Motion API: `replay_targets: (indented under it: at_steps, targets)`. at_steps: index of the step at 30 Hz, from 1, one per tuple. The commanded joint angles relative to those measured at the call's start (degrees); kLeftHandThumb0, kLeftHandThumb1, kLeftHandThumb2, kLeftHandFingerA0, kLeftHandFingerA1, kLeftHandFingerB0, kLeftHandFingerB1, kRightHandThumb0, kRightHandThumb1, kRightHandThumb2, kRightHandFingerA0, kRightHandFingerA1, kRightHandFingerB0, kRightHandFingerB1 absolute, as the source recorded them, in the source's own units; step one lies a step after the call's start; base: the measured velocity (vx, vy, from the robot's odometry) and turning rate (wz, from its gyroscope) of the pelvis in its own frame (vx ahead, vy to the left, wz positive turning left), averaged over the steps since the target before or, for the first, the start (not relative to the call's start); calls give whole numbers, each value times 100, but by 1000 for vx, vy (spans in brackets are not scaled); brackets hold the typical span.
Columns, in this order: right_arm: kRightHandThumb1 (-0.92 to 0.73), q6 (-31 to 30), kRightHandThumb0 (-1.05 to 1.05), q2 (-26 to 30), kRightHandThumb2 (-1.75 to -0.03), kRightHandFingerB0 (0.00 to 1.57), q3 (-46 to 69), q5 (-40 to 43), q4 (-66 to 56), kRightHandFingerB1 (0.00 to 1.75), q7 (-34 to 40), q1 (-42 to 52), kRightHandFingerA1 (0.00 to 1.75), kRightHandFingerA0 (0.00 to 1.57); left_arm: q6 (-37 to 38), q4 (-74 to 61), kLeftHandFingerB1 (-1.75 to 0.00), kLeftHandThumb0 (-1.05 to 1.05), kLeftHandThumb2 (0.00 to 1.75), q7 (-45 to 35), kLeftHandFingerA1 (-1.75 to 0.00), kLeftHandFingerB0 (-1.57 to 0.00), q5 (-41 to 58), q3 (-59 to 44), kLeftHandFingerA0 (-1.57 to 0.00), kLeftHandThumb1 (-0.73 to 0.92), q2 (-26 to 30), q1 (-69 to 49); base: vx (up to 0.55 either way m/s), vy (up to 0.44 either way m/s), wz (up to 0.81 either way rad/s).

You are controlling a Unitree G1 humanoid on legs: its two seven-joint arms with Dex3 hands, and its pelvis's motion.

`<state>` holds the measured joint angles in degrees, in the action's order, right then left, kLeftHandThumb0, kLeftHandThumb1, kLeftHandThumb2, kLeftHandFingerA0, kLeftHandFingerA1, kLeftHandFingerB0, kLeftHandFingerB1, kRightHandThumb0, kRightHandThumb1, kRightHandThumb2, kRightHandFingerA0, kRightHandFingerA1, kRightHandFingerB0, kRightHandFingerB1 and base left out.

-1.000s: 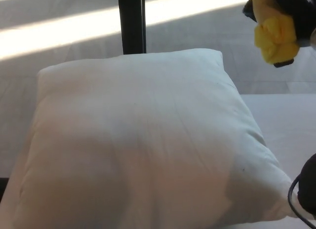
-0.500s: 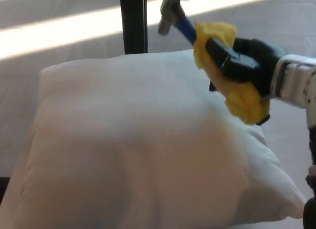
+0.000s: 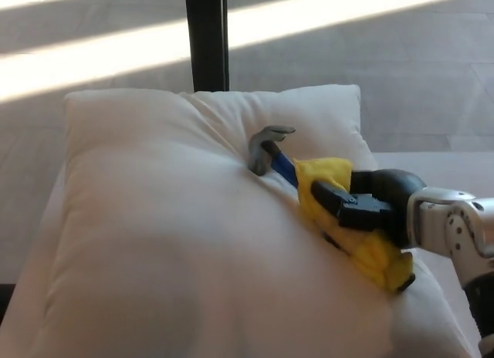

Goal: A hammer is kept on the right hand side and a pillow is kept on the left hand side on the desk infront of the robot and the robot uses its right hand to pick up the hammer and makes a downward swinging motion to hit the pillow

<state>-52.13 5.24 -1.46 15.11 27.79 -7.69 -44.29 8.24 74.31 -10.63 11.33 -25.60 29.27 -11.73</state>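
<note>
A big white pillow [image 3: 170, 242] fills most of the head view. My right hand [image 3: 370, 207] comes in from the right and is shut on the hammer's yellow-wrapped grip [image 3: 340, 219]. The hammer [image 3: 270, 151] has a blue neck and a grey metal head. Its head is pressed into the pillow's upper middle, and the fabric is dented around it. My left hand does not show.
A black upright post [image 3: 206, 38] stands behind the pillow at the top centre. The white desk [image 3: 448, 169] shows at the right of the pillow. Sunlit stripes cross the floor [image 3: 93, 57] beyond.
My right hand has swung the hammer down from the upper right; its head has gone from above the pillow's far edge into the pillow, denting it.
</note>
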Motion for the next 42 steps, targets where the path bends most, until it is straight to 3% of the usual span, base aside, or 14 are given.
replay_targets:
  at_steps: [1,2,10,12,20,23,24,25,26,30,35,38,39,42]
  targets:
    - [-76,-113,-36,77,-97,80,118,-204,832,175,99,526,175,113,29,0,-58,-78,101,2,-63,-60,-36,22,-55,61,125,-43,0,0,0]
    - [-73,-108,-36,73,-101,83,186,-168,894,175,102,497,175,114,20,6,-46,-78,64,24,-55,-65,-41,26,-60,81,124,-35,0,0,0]
    - [-71,-150,-34,43,-107,73,600,9,916,166,138,-150,175,109,47,5,-48,-77,65,34,-57,-64,-32,36,-62,82,113,-43,0,0,0]
    - [-77,-221,-43,53,-80,73,656,42,772,158,116,-324,175,106,18,16,-47,-78,65,27,-55,-64,-43,49,-61,82,123,-36,0,0,0]
    - [-74,-762,-38,-13,-97,66,1625,595,112,167,217,-1252,175,101,47,-1,-47,-76,65,26,-56,-63,-44,69,-59,83,132,-70,0,0,0]
    - [-66,-1385,-37,71,-105,78,2101,816,-246,154,304,-1792,175,105,64,-3,-48,-78,65,29,-59,-65,-12,39,-61,83,110,-74,0,0,0]
    - [-60,-1521,-33,172,-107,92,2394,1068,-492,119,182,-1962,175,106,35,2,-48,-79,65,50,-59,-66,-11,39,-61,82,105,-70,0,0,0]
    - [-60,-1551,-33,195,-107,92,2497,1132,-574,119,137,-2004,175,106,23,5,-48,-79,65,56,-59,-66,-7,35,-61,82,102,-67,0,0,0]
    - [-58,-1633,-34,295,-114,80,2534,1172,-736,151,12,-2060,175,105,13,18,-47,-77,65,90,-57,-66,-20,43,-61,82,102,-58,0,0,0]
    - [-65,-1915,-33,515,-113,78,3175,1417,-865,165,-3,-2231,175,106,-22,30,-48,-77,65,68,-57,-66,42,-15,-59,82,98,-71,0,0,0]
    - [-58,-1247,-28,1170,-123,74,3540,963,-927,162,283,-1804,175,105,-14,56,-49,-78,64,95,-58,-67,48,-39,-59,80,104,-73,0,0,0]
    - [-69,-904,-31,1387,-108,69,3173,778,-969,165,135,-1525,175,105,-32,39,-48,-77,64,91,-56,-65,38,-49,-58,81,123,-64,0,0,0]
    - [-70,237,-21,1675,-103,76,2571,13,-765,155,182,-890,175,95,27,-4,-48,-76,65,50,-57,-64,36,-44,-58,82,113,-87,0,0,0]
    - [-53,1663,-12,2107,-112,73,1532,-992,-634,167,145,-186,175,95,39,-18,-48,-77,65,36,-57,-64,62,-70,-58,81,104,-96,0,0,0]
